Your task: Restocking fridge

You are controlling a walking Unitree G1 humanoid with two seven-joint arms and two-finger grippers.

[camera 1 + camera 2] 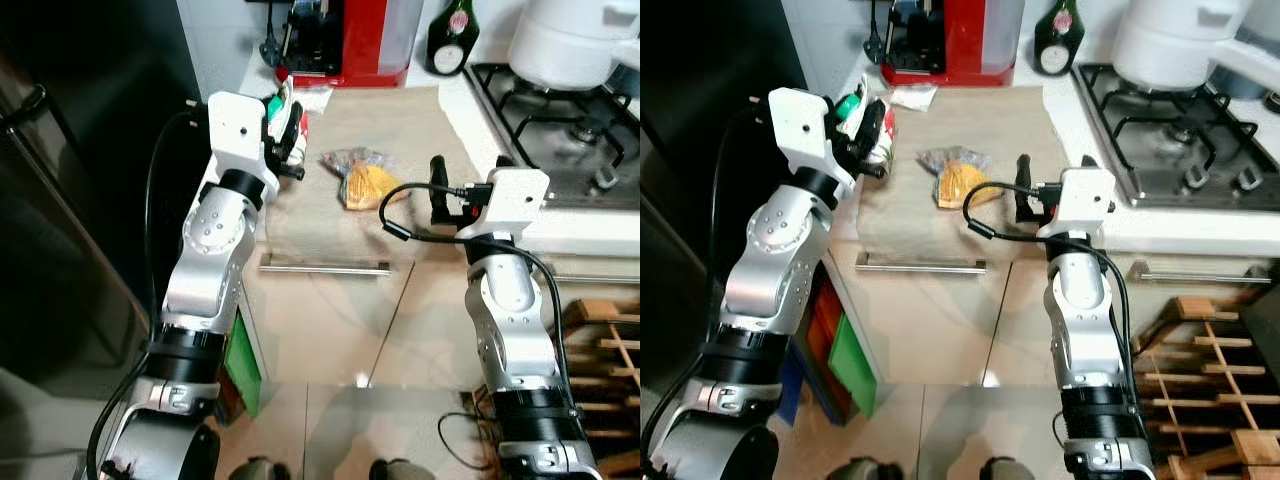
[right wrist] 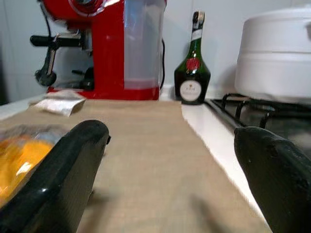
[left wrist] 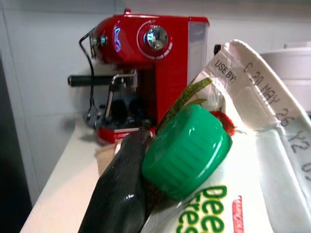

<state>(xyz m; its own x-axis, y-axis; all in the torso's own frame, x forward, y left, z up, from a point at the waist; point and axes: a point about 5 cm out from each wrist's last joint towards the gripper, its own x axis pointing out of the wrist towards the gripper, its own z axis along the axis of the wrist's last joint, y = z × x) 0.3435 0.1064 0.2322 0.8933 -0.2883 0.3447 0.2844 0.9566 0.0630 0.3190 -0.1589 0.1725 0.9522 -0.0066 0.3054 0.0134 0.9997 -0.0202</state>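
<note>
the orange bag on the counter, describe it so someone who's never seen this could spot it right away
Start at the red coffee machine at the back of the counter, then come forward along the beige cloth. The bag lies near the cloth's middle, between the left tool, which holds a green-capped carton, and the open right tool. It is the crinkly clear bag with orange contents.

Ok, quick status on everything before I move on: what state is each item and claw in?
Carton: green cap screwed on, held in the left claw above the counter's left edge.
Right claw: open, empty, low over the beige mat.
Orange food bag: lying on the mat, untouched.
Dark bottle: upright, capped.
White pot: lid on, on the hob.
</note>
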